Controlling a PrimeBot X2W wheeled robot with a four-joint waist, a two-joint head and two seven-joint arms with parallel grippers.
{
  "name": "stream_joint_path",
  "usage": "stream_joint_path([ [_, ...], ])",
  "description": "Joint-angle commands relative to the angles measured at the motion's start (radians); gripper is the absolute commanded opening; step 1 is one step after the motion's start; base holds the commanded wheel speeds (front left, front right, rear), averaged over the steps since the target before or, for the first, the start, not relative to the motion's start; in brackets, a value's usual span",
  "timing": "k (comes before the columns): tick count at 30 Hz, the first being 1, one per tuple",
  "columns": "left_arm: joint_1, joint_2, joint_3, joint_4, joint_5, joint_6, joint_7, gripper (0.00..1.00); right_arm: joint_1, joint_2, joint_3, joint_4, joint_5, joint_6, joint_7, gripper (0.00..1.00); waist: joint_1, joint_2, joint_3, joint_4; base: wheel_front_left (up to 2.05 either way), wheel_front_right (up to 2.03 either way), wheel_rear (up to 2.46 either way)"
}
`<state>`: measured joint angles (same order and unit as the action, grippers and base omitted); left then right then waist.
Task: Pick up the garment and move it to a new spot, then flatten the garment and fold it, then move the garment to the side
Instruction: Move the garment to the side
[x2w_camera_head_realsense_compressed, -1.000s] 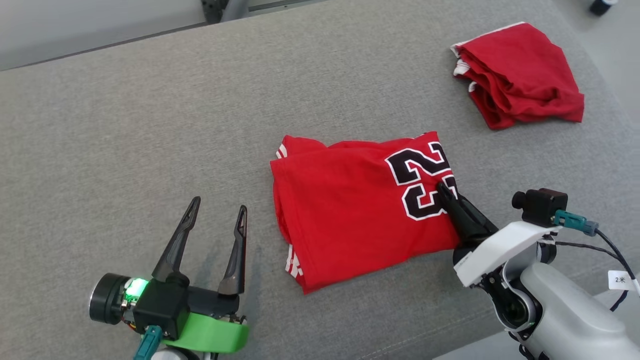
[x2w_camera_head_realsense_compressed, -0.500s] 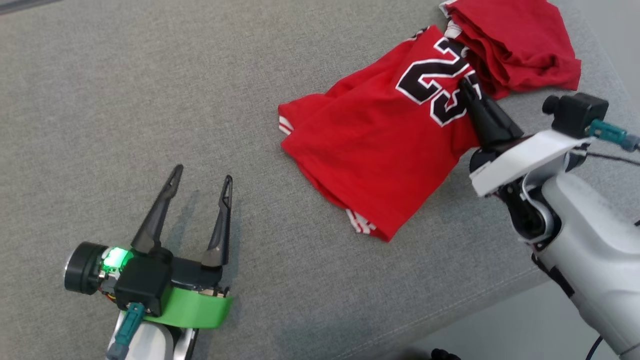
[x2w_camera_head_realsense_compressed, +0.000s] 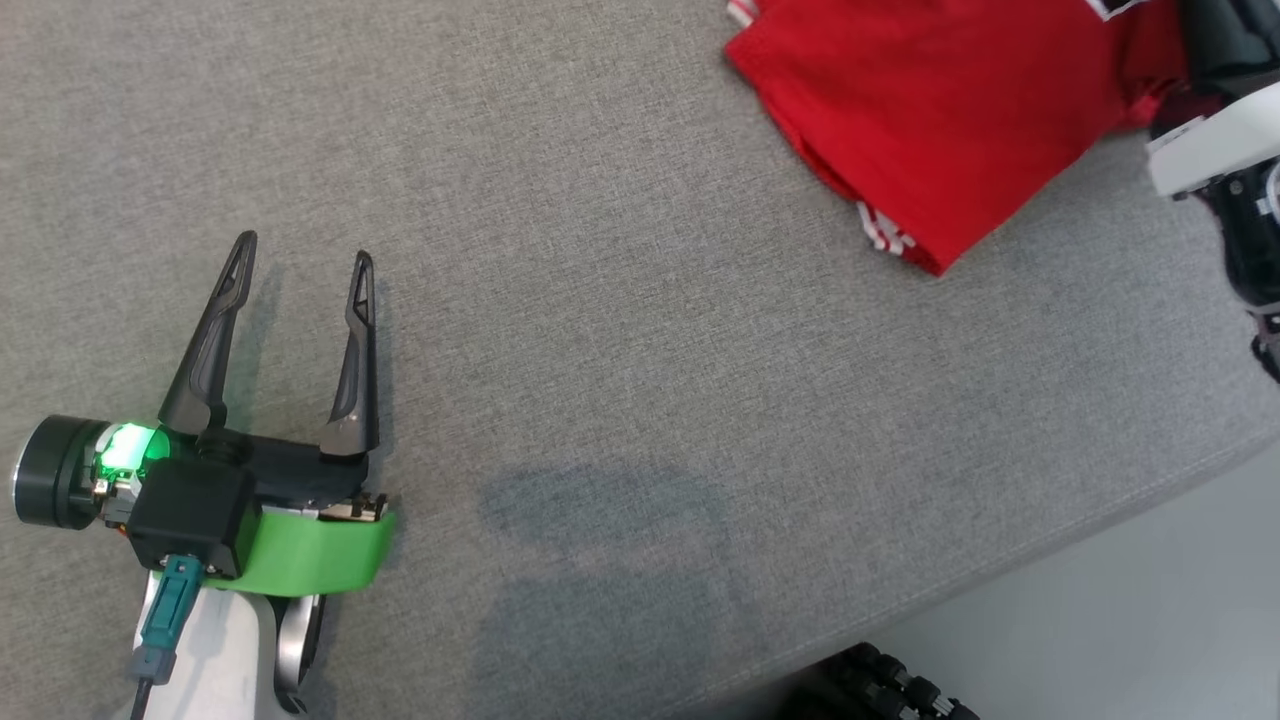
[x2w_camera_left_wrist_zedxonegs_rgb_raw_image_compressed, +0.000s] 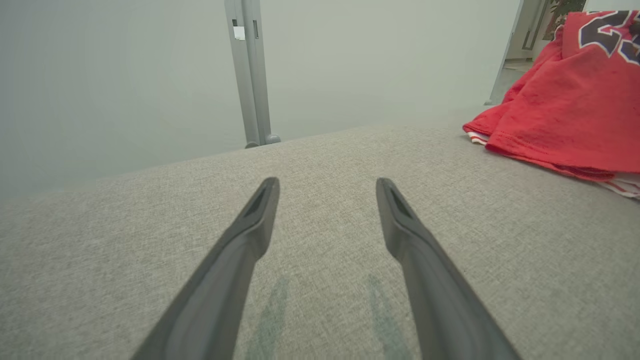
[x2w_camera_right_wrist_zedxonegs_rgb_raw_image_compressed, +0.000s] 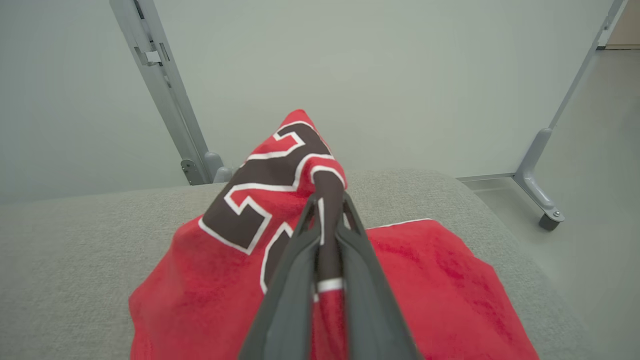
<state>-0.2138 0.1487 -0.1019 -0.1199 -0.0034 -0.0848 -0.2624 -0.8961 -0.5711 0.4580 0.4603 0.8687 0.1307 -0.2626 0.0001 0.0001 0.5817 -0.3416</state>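
Step 3, move aside (est.): your R pincer (x2w_camera_right_wrist_zedxonegs_rgb_raw_image_compressed: 327, 200) pinches the folded red jersey (x2w_camera_head_realsense_compressed: 930, 120) by its number print, near the table's (x2w_camera_head_realsense_compressed: 620, 350) right end, L pincer (x2w_camera_head_realsense_compressed: 303, 250) spread, well apart; next: lower flat, then release w/o undoing the fold.

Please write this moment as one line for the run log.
right tool: shut on garment | left tool: open, empty, over grey cushion | garment: partly raised, rest on cushion
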Motion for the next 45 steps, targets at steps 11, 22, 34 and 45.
stream_joint_path([
  [11,-0.011,0.017,-0.020,0.011,0.003,-0.004,-0.002,1.00,-0.072,-0.097,-0.027,0.089,0.077,0.000,0.016,0.00,-0.0001,-0.0001,0.017,-0.023,0.00,0.00,0.00],
  [22,-0.046,0.028,-0.039,0.027,-0.012,-0.015,-0.002,1.00,-0.166,-0.123,-0.025,0.360,-0.023,0.000,0.002,1.00,-0.0001,-0.0001,0.049,0.039,0.00,0.00,0.00],
  [34,-0.047,0.000,-0.034,0.045,-0.027,-0.009,-0.001,1.00,-0.002,0.090,-0.473,0.091,-0.502,-0.001,-0.002,1.00,-0.0001,-0.0001,0.024,0.097,0.00,0.00,0.00],
  [45,0.009,-0.066,-0.016,0.161,-0.067,0.025,-0.001,1.00,0.272,0.286,-0.386,-0.167,-0.611,-0.001,-0.002,1.00,-0.0001,-0.0001,-0.142,0.161,0.00,0.00,0.00],
])
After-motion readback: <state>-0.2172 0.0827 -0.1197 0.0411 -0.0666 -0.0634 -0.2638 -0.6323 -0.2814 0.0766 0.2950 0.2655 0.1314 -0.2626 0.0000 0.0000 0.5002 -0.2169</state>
